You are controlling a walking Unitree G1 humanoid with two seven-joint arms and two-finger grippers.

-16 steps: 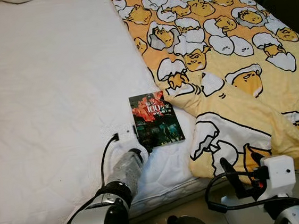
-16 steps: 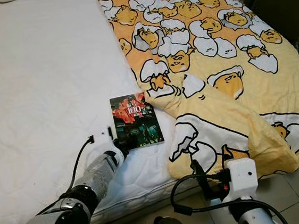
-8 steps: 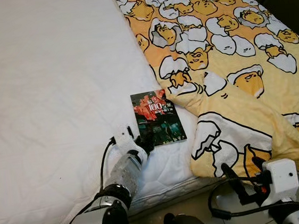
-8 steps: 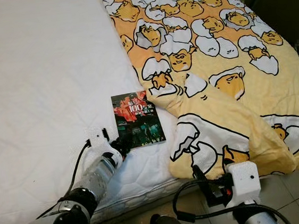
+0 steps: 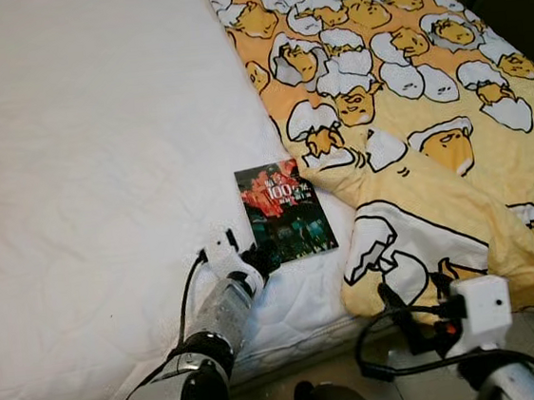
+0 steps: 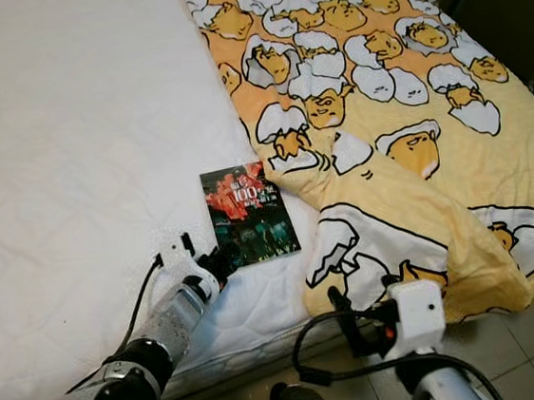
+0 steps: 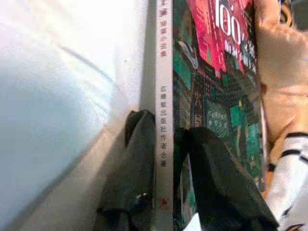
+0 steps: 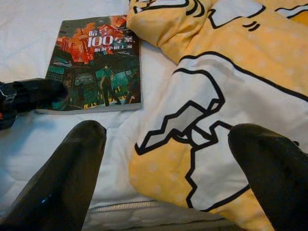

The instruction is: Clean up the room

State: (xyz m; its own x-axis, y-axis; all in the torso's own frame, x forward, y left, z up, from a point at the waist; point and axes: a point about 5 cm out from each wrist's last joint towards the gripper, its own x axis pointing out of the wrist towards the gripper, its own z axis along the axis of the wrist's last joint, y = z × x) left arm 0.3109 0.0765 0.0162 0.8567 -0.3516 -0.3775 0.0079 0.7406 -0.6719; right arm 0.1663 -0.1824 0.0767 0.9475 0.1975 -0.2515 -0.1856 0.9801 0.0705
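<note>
A thin paperback book with a dark cover of red and green city art and white characters (image 5: 285, 211) lies flat on a bed with a white quilted mattress cover (image 5: 91, 161), near the bed's front edge. Its right side touches, and its top corner is slightly tucked under, a yellow quilt printed with white eggshell cartoon figures (image 5: 409, 99), which covers the right part of the bed and droops over the front edge.

The left gripper (image 5: 259, 258) reaches onto the mattress at the book's lower left corner. In the left wrist view its black fingers (image 7: 139, 159) are narrowly set on either side of the book's white spine, one on the mattress side and one over the cover, clamping that edge.

The right gripper (image 8: 168, 159) is held above the drooping quilt, near the bed's front edge. Its black fingers (image 8: 72, 163) are spread wide and grasp nothing; between them the right wrist view shows the quilt's corner and the book beyond
</note>
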